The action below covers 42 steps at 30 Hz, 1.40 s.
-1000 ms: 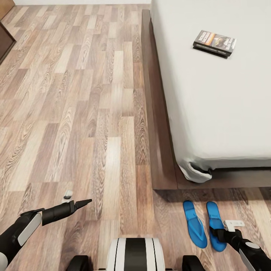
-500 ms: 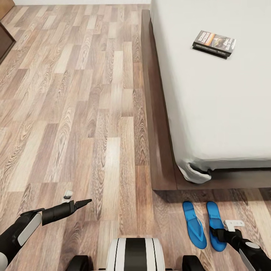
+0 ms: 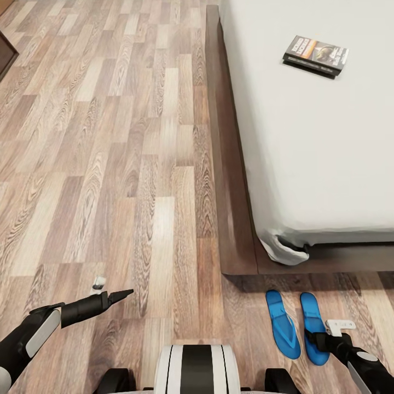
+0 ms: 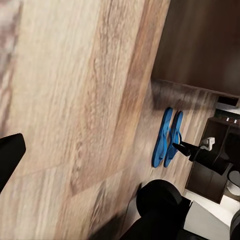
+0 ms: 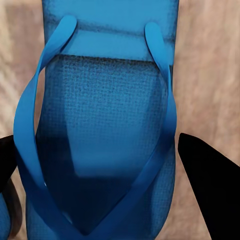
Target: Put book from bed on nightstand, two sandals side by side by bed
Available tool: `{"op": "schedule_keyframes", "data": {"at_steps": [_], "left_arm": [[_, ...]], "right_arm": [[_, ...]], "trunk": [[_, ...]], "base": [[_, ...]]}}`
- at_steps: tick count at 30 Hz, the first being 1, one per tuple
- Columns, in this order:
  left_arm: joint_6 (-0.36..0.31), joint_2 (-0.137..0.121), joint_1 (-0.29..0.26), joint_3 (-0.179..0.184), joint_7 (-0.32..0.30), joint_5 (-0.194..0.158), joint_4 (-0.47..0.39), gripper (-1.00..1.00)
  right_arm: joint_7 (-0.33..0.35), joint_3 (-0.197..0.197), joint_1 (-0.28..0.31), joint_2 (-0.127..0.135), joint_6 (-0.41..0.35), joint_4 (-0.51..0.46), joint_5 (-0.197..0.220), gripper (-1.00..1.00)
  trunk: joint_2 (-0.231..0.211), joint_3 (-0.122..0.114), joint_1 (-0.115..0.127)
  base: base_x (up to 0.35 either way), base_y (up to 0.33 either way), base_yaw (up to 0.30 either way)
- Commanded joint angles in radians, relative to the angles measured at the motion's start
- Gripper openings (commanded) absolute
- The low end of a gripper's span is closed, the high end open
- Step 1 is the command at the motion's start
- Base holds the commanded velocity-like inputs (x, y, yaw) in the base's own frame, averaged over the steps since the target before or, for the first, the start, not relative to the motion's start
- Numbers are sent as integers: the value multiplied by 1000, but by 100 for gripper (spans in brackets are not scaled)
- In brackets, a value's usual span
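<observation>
the right gripper (image 5: 107, 150) hangs spread wide over the right sandal (image 3: 314, 327), gripping it by its sides; the left sandal (image 3: 283, 324) lies just beside it, at the bed's (image 3: 241, 230) foot. the left gripper (image 3: 121, 296) is open over the floor (image 3: 109, 164). the book (image 3: 316, 52) lies farther off on the bed's mattress (image 3: 317, 153).

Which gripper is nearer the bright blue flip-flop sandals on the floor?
Right. The right gripper hangs over one bright blue flip-flop sandal; the left gripper hovers across the wood-plank floor.

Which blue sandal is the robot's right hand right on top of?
The sandal farther from the left arm: the right end effector sits over its near end, fingers gripping it either side of its straps. The other sandal, beside it on the floor, has nothing over it.
</observation>
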State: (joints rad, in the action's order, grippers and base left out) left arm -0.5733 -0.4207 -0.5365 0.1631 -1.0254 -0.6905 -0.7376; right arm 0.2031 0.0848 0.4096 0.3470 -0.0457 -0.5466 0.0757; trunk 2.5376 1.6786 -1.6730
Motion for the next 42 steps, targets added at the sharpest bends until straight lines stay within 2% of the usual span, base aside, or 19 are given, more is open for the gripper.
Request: {"op": "schedule_keyframes", "data": {"at_steps": [1,22,26,42], "left_arm": [[-8,-1,0,4,1,-10,0,100],[-8,-1,-1,4,1,-10,0,100],[-8,-1,0,4,1,-10,0,100],[-8,-1,0,4,1,-10,0,100]], "right_arm": [[9,4,0,0,-5,-1,9,-100],[9,4,0,0,-5,-4,9,-100],[9,4,0,0,-5,-4,9,-100],[9,4,0,0,-5,-4,9,-100]], "trunk": [[0,1,0],[0,1,0],[1,16,-2],[1,16,-2]], "base": [[0,0,0],[0,-16,0],[0,0,0],[0,0,0]]}}
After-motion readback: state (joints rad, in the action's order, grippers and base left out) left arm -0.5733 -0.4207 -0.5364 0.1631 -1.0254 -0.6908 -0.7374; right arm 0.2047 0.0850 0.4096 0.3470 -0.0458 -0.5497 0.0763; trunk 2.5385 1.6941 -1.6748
